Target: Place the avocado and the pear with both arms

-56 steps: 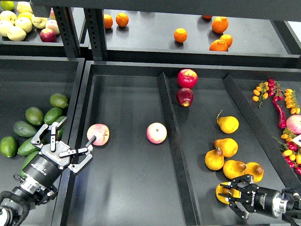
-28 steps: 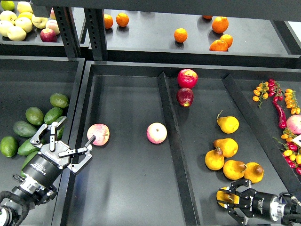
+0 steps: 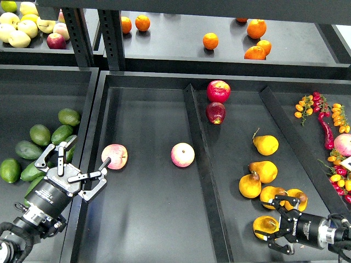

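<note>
Several dark green avocados lie in the left tray. My left gripper is open and empty over that tray's right edge, just right of the avocados, and one fingertip is close to a pink apple. A yellow-orange pear with a brown patch lies at the front of the right compartment. My right gripper is open, its fingers spread above and below the pear's right side. Several other pears lie behind it.
A second pink apple lies in the middle tray. Two red apples sit at the back of the divider. Oranges are on the upper shelf. Chillies and small tomatoes fill the far-right tray.
My right gripper has spread its fingers wider and drawn back a little to the right, and the pear now rests on the tray. My left arm has not moved.
</note>
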Action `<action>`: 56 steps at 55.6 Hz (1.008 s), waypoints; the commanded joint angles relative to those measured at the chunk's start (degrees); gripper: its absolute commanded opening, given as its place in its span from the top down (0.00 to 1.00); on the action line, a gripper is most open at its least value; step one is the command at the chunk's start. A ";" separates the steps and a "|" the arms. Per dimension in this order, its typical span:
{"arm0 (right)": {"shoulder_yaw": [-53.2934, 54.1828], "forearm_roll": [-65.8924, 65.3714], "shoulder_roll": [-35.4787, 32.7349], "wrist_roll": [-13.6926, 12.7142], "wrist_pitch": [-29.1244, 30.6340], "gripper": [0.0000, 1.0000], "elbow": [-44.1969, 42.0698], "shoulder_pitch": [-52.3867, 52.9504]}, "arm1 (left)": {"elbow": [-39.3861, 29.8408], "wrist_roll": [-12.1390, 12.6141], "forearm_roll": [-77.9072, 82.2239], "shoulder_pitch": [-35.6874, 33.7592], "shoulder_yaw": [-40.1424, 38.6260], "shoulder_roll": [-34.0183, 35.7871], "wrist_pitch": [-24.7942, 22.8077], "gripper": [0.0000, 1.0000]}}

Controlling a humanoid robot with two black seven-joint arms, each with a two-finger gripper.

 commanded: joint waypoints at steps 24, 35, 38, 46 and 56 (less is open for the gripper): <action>16.86 7.51 13.74 0.00 -0.75 0.02 3.36 5.16 | 0.00 0.00 0.00 0.16 0.06 0.00 0.00 0.00; 22.14 7.07 25.69 0.00 -1.63 0.01 -0.50 6.39 | 0.00 0.00 0.00 0.16 0.15 0.00 0.00 0.00; 22.14 7.07 26.94 0.00 -1.37 0.01 -1.30 6.48 | 0.00 0.00 0.00 0.16 0.33 0.00 0.00 0.00; 22.23 7.25 30.63 0.00 -1.19 0.01 -1.74 6.21 | 0.00 0.00 -0.09 0.16 0.68 0.00 0.00 0.00; 22.23 7.34 34.41 0.00 -1.11 0.00 -2.62 4.28 | 0.00 0.00 0.00 0.16 0.68 0.00 0.00 0.00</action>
